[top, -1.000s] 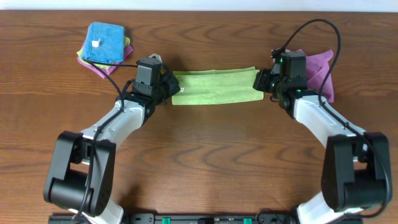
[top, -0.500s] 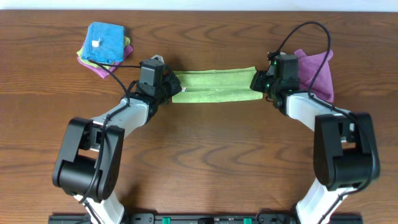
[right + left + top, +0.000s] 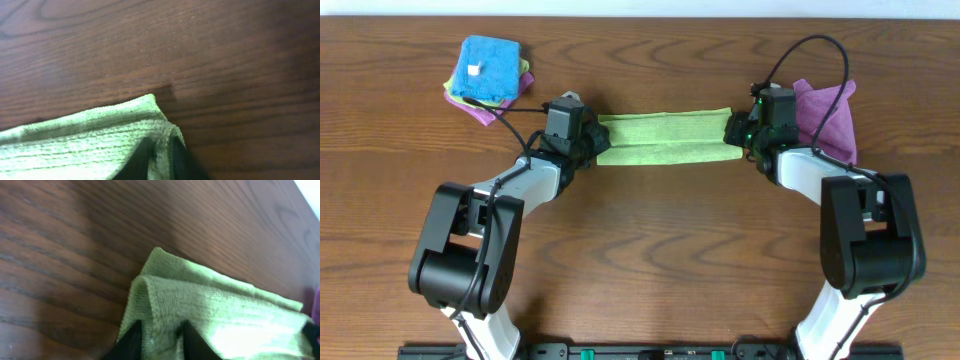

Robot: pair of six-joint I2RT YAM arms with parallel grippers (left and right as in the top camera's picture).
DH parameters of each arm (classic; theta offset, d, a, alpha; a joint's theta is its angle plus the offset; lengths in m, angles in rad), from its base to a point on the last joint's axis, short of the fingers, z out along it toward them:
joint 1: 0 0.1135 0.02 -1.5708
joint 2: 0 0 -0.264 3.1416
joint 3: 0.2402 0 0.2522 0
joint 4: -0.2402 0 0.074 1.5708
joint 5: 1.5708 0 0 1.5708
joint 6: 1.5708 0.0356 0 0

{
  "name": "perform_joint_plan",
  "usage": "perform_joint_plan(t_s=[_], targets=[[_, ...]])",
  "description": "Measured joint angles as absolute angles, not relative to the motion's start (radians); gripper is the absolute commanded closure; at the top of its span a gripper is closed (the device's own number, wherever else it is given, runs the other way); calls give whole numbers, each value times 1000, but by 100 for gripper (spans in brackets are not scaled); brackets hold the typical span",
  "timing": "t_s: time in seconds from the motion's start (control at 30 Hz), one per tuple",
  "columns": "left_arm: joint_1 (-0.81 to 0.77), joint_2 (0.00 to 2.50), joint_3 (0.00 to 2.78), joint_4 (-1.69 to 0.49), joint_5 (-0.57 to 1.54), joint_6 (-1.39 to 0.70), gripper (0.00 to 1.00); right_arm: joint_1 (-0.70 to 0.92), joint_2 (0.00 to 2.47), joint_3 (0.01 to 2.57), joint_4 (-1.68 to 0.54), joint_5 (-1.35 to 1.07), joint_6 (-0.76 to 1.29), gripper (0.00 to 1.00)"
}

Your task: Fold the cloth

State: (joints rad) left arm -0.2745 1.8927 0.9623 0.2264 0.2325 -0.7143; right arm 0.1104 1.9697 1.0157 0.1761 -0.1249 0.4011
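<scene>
The lime-green cloth [image 3: 665, 138] lies as a long folded strip across the far middle of the table. My left gripper [image 3: 592, 143] is opening at the strip's left end, and my right gripper [image 3: 736, 132] is starting to open at its right end. In the left wrist view the cloth [image 3: 210, 310] is doubled over and lies between the two dark, opening fingertips [image 3: 159, 342]. In the right wrist view the cloth's folded corner [image 3: 100, 140] lies between the opening fingertips [image 3: 161, 159]. A white tag is visible on the blue cloth.
A bright blue folded cloth [image 3: 488, 68] lies on a pink and yellow cloth at the far left. A purple cloth [image 3: 828, 112] lies at the far right, just behind my right gripper. The wooden table [image 3: 650, 260] stretches toward the near edge.
Both grippers have moved down toward the table with the cloth ends, and the green strip is about as wide as before and lies in about the same place. Since half a second ago almost nothing has moved.
</scene>
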Motion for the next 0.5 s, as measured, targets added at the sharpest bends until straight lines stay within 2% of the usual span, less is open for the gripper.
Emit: perform_joint_plan(t_s=[0.1,0.17,0.27,0.47,0.5], targets=[[-270,1893,962,226,225,-712,48,110,1970,1016,177,-117,400,56],[-264,1893,962,226,223,-708,34,110,1970,1016,177,-115,401,50],[-250,1893,962,226,223,-712,25,110,1968,1016,173,-116,402,40],[-200,1866,962,222,234,-703,22,110,1908,1016,107,-114,407,28],[-192,1850,962,221,240,-703,22,110,1884,1016,86,-116,405,23]])
